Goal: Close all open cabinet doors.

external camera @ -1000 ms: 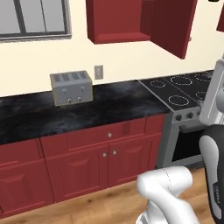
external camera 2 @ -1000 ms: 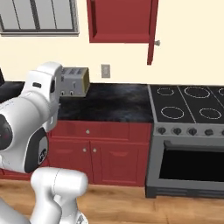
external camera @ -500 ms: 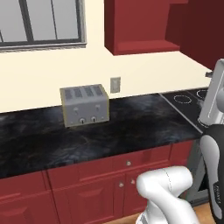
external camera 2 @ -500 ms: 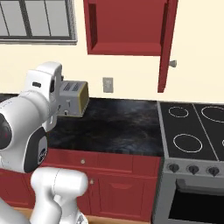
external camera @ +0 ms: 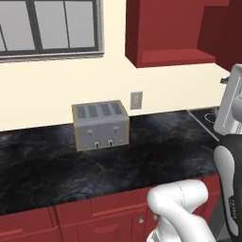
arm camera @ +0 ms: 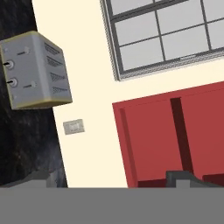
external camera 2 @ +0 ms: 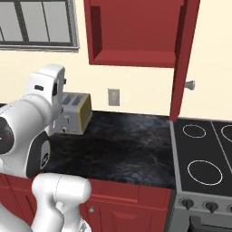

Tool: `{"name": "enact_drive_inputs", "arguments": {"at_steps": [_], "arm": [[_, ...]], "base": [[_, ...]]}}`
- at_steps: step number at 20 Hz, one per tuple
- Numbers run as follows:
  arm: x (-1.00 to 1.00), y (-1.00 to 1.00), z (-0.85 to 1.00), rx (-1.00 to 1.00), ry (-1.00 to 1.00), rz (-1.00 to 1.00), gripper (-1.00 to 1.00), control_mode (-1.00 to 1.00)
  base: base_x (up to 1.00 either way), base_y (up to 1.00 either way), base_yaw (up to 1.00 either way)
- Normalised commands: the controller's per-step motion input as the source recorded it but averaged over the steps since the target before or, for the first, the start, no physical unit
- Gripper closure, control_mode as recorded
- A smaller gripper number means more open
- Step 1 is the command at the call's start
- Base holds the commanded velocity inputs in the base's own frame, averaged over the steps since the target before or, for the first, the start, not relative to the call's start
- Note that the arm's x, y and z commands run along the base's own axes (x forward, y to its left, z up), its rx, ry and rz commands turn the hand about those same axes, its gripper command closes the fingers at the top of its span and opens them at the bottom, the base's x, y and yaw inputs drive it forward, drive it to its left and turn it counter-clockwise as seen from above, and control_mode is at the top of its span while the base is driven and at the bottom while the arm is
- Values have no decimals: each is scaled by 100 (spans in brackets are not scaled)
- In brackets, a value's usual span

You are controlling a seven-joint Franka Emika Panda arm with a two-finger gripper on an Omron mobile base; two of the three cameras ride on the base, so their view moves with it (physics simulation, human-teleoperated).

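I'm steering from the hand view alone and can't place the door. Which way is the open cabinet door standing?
Observer: In the right base view the door is swung out from the cabinet's right side, edge-on to that camera.
Operator: Where's its knob?
Observer: The knob sticks out to the right, near the door's lower end.
Operator: What's underneath?
Observer: A stove, just right of the counter.
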Motion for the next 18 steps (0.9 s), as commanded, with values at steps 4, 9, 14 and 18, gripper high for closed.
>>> {"name": "enact_drive_inputs", "arguments": {"at_steps": [4, 9, 14, 18], "arm": [[0, 0, 0, 0, 0, 0, -100, 100], [0, 0, 0, 0, 0, 0, -100, 100], [0, 0, 0, 0, 0, 0, -100, 100], [0, 0, 0, 0, 0, 0, -100, 100]], "base": [[25, -28, 11], [2, -30, 7], [0, -36, 2], [0, -41, 0]]}}
